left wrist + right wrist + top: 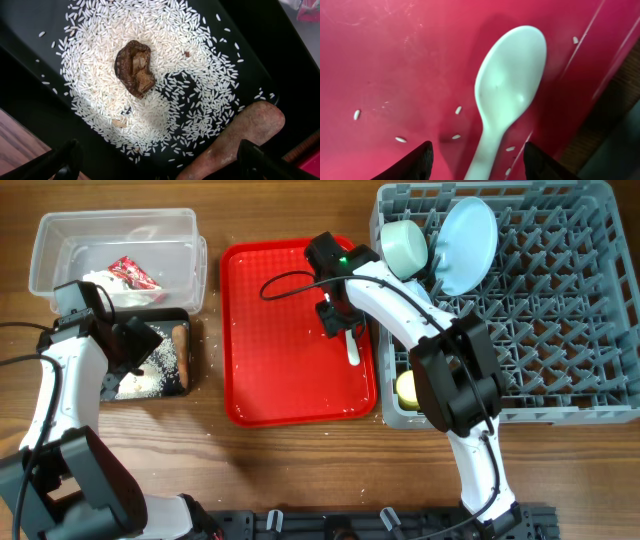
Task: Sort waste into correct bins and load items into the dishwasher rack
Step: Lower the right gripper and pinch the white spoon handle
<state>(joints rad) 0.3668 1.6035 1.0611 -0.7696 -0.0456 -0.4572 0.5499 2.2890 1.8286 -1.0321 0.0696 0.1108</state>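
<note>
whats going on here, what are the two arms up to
Two arms are sorting waste and dishes. The right gripper hangs open over the white spoon on the red tray, a finger on either side of the handle. The left gripper is open above the black tray, which holds rice, a brown lump and a carrot-like stick. The wrapper and tissue lie in the clear tub. A bowl, a plate and a yellow cup sit in the rack.
</note>
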